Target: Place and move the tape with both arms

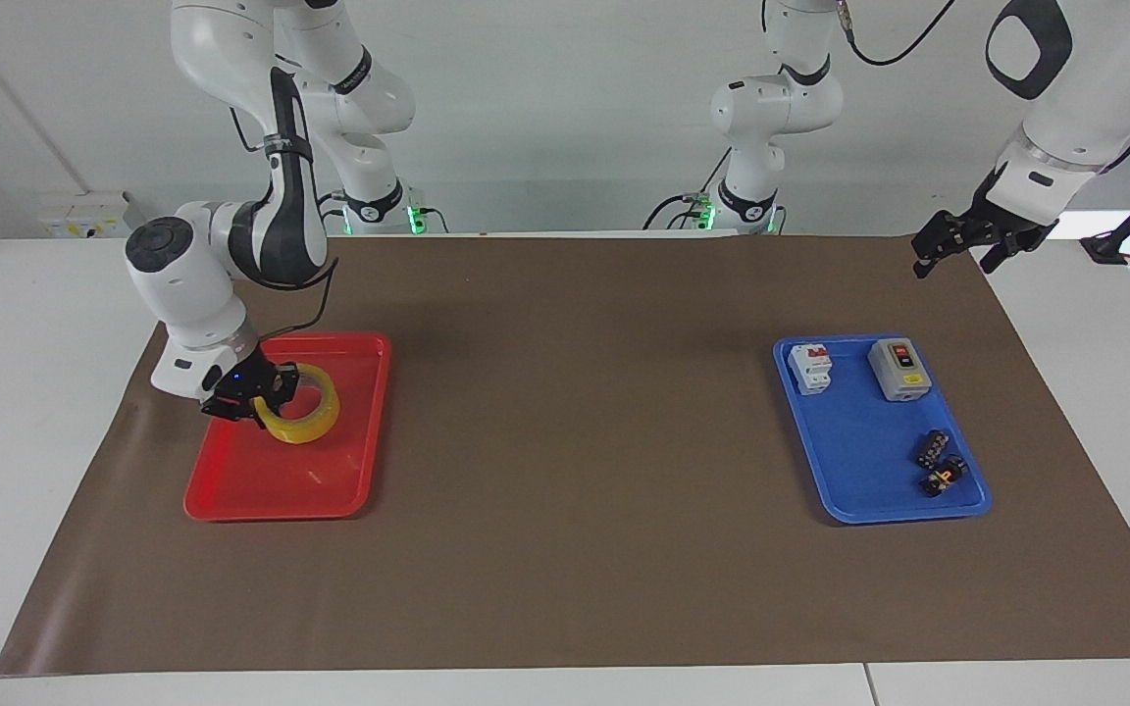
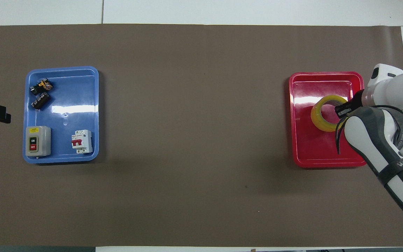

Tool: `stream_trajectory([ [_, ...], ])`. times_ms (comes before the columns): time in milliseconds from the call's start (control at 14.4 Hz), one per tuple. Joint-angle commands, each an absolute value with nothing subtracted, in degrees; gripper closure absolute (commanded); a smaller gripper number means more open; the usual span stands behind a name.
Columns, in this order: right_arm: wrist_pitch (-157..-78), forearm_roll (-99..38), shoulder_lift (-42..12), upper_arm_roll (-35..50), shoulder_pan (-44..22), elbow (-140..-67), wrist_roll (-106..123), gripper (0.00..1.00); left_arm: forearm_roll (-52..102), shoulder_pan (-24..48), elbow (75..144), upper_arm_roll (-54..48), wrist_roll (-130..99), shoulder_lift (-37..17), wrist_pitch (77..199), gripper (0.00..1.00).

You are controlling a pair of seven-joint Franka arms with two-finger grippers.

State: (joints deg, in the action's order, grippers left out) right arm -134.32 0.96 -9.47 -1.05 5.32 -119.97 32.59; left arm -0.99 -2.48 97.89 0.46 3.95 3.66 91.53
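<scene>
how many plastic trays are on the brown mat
2: a red plastic tray at the right arm's end, under the yellow tape roll; a blue plastic tray at the left arm's end.
</scene>
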Motion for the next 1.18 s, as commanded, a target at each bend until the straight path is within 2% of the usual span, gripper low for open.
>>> stream_trajectory([
  [0, -136.4, 1.2, -8.5, -0.4, 6.3, -122.1, 33.6, 1.00, 0.0, -2.2, 99.3, 0.8, 4.4, 4.8, 92.5, 0.00],
  [1038, -139.0, 1.1, -11.7, -0.2, 6.9, -123.8, 28.9, 1.00, 0.0, -2.2, 99.3, 0.8, 4.4, 4.8, 92.5, 0.00],
  [1108, -139.0, 1.1, -11.8, -0.2, 6.9, -123.8, 28.7, 0.68, 0.0, -2.2, 99.3, 0.7, 4.4, 4.8, 92.5, 0.00],
])
